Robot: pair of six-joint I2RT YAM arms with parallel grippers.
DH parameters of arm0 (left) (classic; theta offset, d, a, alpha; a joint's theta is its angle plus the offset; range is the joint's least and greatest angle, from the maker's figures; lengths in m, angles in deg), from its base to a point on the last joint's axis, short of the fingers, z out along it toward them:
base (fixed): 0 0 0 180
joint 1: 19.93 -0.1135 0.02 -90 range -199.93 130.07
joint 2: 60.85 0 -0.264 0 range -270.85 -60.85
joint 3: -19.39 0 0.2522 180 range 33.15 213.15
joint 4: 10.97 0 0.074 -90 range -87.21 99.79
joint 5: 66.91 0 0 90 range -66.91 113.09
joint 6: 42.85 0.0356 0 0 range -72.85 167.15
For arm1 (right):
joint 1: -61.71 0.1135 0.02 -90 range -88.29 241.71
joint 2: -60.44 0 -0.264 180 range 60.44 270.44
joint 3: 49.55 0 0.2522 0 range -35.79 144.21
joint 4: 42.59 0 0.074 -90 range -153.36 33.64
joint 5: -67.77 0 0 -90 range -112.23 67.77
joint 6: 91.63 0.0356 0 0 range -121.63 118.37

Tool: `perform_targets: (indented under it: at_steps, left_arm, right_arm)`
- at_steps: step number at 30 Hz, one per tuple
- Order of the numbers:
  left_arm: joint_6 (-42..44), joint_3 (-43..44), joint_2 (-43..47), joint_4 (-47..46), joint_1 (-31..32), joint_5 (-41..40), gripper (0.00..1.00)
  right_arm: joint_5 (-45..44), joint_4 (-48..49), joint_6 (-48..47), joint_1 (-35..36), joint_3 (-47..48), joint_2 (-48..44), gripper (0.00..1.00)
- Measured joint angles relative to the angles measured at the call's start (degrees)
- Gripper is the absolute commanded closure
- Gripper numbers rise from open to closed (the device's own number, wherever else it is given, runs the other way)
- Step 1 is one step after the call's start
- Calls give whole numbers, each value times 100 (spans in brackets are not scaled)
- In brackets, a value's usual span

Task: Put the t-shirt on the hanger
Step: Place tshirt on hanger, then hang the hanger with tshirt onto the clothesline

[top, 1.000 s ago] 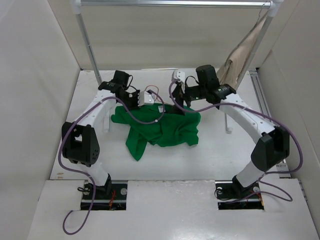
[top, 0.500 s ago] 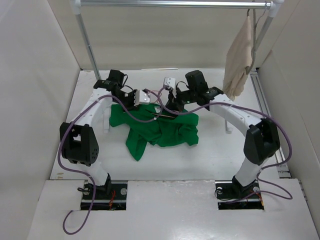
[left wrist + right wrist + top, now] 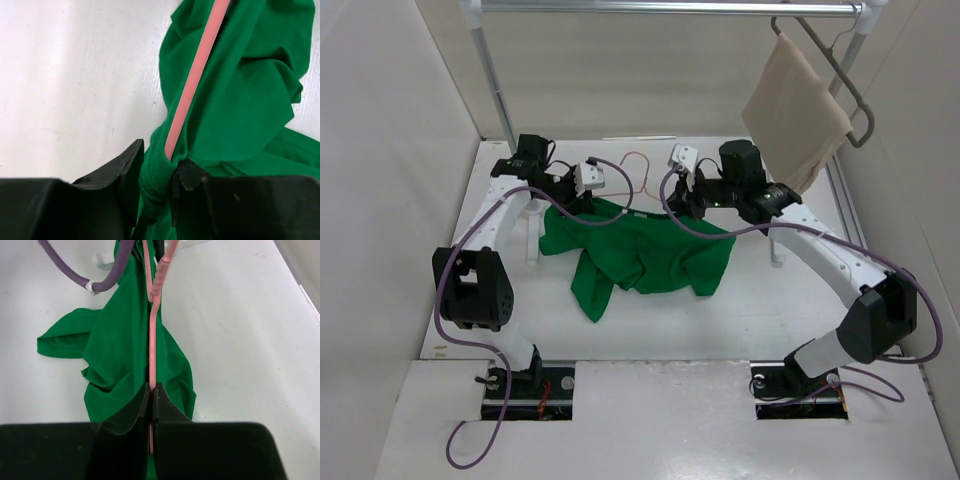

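The right gripper [image 3: 152, 389] is clamped on the hanger [image 3: 152, 342], whose wire runs ahead of its fingertips over the t-shirt [image 3: 120, 355]. The left gripper [image 3: 159, 172] pinches a fabric fold beside the wire (a shallow-looking bite). If that fold slips free, the shirt could slide off.

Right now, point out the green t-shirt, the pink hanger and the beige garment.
green t-shirt [image 3: 655, 262]: top view, middle of crumpled body.
pink hanger [image 3: 152, 347]: right wrist view, its straight wire.
beige garment [image 3: 790, 110]: top view, centre of hanging cloth.
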Motion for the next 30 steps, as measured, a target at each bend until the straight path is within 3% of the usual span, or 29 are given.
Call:
perform_targets:
  at_steps: [5, 7, 10, 11, 18, 30]
  left_arm:
    - [-411, 0, 7, -282, -55, -35, 60]
    - [-669, 0, 7, -426, -83, -179, 36]
    - [-1084, 0, 7, -623, -160, -420, 29]
    - [-1268, 4, 9, -697, -210, -452, 0]
    - [-2712, 144, 229, -1270, -1008, 24, 0]
    - [-3228, 1064, 791, -1119, -1104, 468, 0]
  right_arm:
    - [-103, -214, 186, -33, 103, 15, 100]
    - [-166, -284, 264, -33, 120, 15, 100]
    - [-354, -492, 411, -24, 337, 15, 100]
    - [-450, -570, 479, -9, 485, 26, 100]
    - [-1528, -664, 824, 326, 1602, 26, 100]
    - [-2846, -50, 927, 922, 2122, 240, 100]
